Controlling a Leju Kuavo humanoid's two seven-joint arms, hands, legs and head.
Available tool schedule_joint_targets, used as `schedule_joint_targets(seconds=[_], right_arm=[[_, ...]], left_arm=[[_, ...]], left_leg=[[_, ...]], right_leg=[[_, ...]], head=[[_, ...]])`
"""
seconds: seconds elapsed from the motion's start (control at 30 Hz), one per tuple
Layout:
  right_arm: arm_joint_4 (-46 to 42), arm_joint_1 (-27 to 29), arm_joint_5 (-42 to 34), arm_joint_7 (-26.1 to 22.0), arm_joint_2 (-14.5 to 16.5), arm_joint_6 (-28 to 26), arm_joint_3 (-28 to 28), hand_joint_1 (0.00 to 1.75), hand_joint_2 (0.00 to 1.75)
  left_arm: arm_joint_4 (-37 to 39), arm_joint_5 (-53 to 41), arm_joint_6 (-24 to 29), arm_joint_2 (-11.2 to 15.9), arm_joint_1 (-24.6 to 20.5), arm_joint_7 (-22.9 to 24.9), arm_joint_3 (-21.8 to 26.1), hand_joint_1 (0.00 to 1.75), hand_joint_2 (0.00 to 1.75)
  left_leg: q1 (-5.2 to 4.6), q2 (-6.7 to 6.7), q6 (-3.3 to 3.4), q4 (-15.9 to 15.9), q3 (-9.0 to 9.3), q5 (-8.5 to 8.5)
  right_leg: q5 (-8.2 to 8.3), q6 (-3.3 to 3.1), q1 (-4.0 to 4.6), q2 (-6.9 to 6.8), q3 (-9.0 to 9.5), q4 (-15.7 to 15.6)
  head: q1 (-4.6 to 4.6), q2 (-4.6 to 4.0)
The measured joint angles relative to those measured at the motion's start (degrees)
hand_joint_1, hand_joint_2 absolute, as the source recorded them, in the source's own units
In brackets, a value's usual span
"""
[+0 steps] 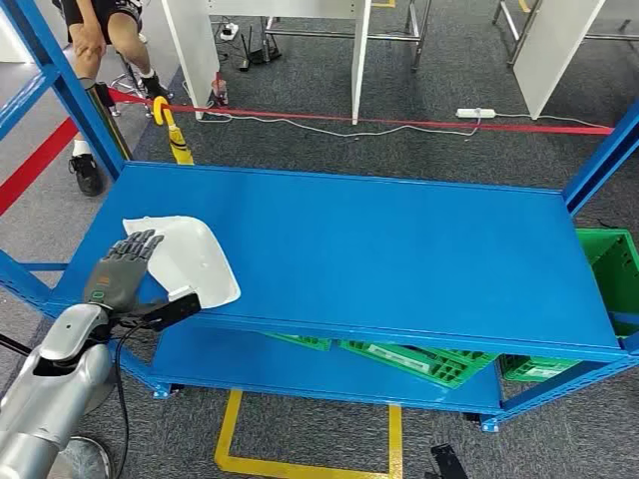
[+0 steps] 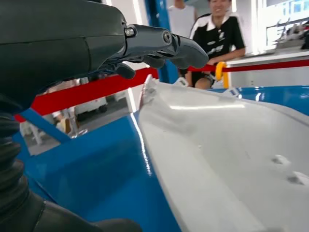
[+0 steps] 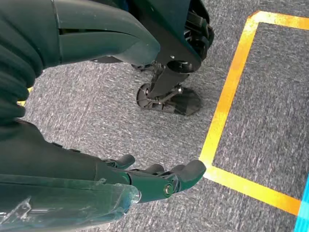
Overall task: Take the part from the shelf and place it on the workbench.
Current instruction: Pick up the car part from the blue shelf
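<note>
A white moulded part (image 1: 185,257) is seen lying on the top board of a blue shelf (image 1: 391,249), close to its near left corner, with one edge reaching the shelf's front lip. The left hand (image 1: 124,269) is placed at the part's left end: its fingers (image 1: 142,244) are stretched out flat over the top of the part, while the thumb (image 1: 170,309) is held low over the blue board. In the left wrist view the fingers (image 2: 165,46) are shown just above the part's (image 2: 226,154) pale surface, and a narrow gap is visible there; a firm grasp cannot be told from the pictures. The right hand (image 3: 160,176) is shown in the right wrist view hanging over grey carpet, its fingers extended and apart with nothing between them, beside a line of yellow floor tape (image 3: 226,96). Green crates (image 1: 422,359) are seen on the lower level beneath the top board, and another green crate (image 1: 614,269) stands at the far right end. Beyond the shelf, a red barrier belt (image 1: 422,122) is strung above the carpet, and a seated person (image 1: 98,40) is visible at the far left.
</note>
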Motion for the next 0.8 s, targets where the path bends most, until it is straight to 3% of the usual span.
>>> schedule_joint_targets(seconds=[0.3,0.8], right_arm=[[0.0,-0.3,0.3,0.2,0.2,0.1,0.0,0.00,1.75],[0.0,-0.3,1.4,0.7,0.2,0.5,0.0,0.00,1.75]], left_arm=[[1.2,-1.1,0.3,-0.4,-1.2,-0.1,-1.5,0.00,1.75],[9.7,-1.4,-1.1,0.2,-7.8,-1.0,-2.4,0.00,1.75]], left_leg=[[0.00,0.00,0.00,0.0,0.00,0.00],[0.00,0.00,0.00,0.0,-0.01,0.00]], right_leg=[[0.00,0.00,0.00,0.01,-0.02,0.0],[0.00,-0.01,0.00,0.00,-0.02,0.0]], head=[[0.00,0.00],[0.00,0.00]])
